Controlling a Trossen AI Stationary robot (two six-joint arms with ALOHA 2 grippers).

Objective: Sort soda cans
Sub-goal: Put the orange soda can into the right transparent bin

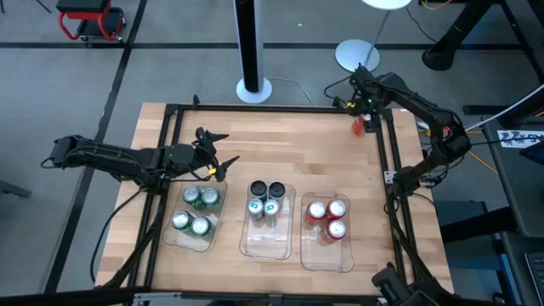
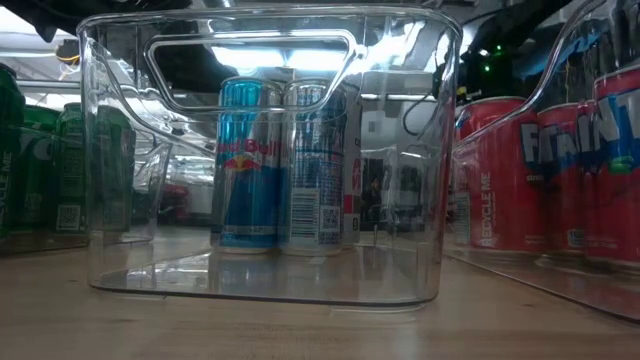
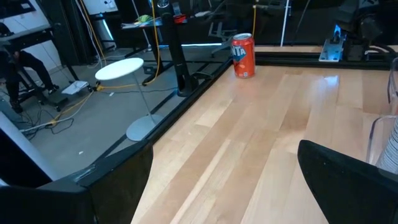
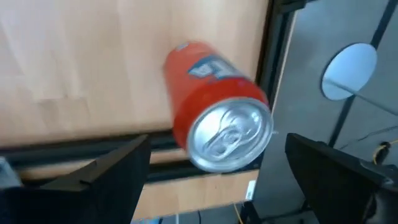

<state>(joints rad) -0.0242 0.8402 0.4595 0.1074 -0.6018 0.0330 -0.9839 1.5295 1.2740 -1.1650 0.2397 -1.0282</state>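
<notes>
One red can (image 1: 359,126) stands upright on the table near its far right corner; it also shows in the left wrist view (image 3: 243,55). My right gripper (image 1: 362,115) hangs over it, open, with a finger on either side of the can's silver top (image 4: 230,134) and a gap at each side. My left gripper (image 1: 223,148) is open and empty just beyond the left tray. Four green cans (image 1: 195,210) stand in the left tray, several silver-grey cans (image 1: 266,201) in the middle tray, three red cans (image 1: 328,217) in the right tray.
Three clear plastic trays (image 1: 325,259) stand side by side at the table's near side. A black frame rail (image 1: 385,144) runs along the table's edges, close beside the lone red can. Bare wood (image 1: 280,140) lies between the trays and the far edge.
</notes>
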